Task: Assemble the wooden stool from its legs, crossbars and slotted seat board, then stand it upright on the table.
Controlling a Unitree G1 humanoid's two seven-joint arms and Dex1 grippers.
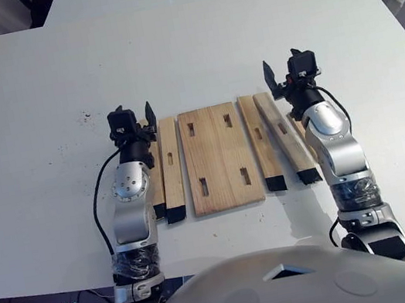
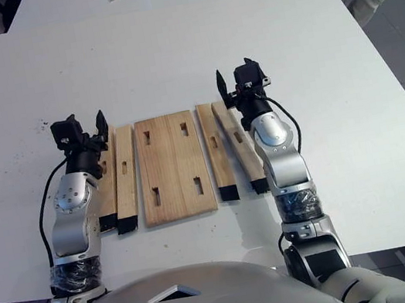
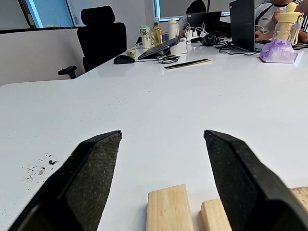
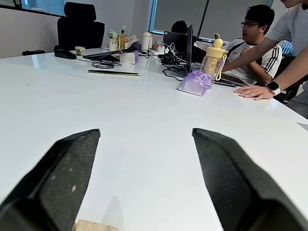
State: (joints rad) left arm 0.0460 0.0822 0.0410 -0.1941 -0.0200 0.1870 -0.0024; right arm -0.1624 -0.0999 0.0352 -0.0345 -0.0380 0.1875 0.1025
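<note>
Both my left gripper and right gripper sat spread and empty above the far ends of the legs flanking the seat board lengthwise.

seat board: pale matt wood, grained | legs: same wood, black tips | desk: white, smooth, glossy | jaws: black, grainy

Nothing legible at this moment: no word, number or sign can be read. The seat board shows plain wood grain. Far back on the surface, the bottles carry labels, but the print is too small to make out.
</note>
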